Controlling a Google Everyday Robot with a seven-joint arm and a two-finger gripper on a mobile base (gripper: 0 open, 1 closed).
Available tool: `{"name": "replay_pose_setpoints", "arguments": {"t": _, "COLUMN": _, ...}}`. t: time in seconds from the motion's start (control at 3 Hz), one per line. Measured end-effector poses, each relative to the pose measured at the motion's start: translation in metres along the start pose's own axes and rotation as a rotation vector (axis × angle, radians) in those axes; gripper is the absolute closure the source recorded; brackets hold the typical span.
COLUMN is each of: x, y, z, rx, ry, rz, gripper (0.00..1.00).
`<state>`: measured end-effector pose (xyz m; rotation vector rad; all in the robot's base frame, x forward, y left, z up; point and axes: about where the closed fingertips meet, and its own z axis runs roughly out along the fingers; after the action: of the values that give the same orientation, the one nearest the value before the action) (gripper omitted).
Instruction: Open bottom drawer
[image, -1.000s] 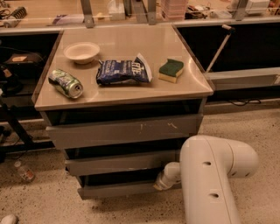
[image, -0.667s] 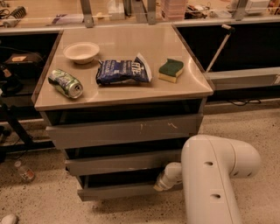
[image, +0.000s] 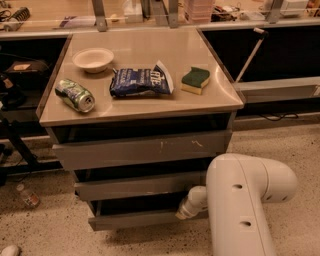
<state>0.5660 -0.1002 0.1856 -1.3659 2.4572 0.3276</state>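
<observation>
Drawers sit three high under the bench (image: 145, 50), each one narrower than the one above. Lowest of them, near the floor, is the bottom drawer (image: 135, 219), the narrowest, with a plain grey slanted front and a dark gap showing above its upper edge. Above it we see the mid-width drawer (image: 140, 186), and above that the widest drawer (image: 135, 150), whose front carries pale scratches toward its right side.

Our arm (image: 245, 200), a thick white casing, fills the lower right of the view and reaches left toward the cabinet. The tool (image: 182, 213) is at the right end of the bottom drawer's front, level with its upper edge and touching or just beside it; we cannot tell which. Most of the tool is hidden behind the arm, so we cannot tell whether it is released or clenched.

On the bench top we see a shallow cream bowl (image: 93, 59) at the back left, a green can (image: 75, 95) lying on its side near the left edge, a dark blue chip bag (image: 141, 81) in the middle, and a yellow sponge with a green top (image: 195, 80) to the right. A small bottle (image: 27, 196) lies on the speckled floor at the left.
</observation>
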Motion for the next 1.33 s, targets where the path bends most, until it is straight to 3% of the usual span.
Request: {"name": "replay_pose_setpoints", "arguments": {"t": 1.33, "x": 0.005, "y": 0.007, "z": -0.009, "rx": 0.012, "ry": 0.024, "rz": 0.021, "gripper": 1.0}}
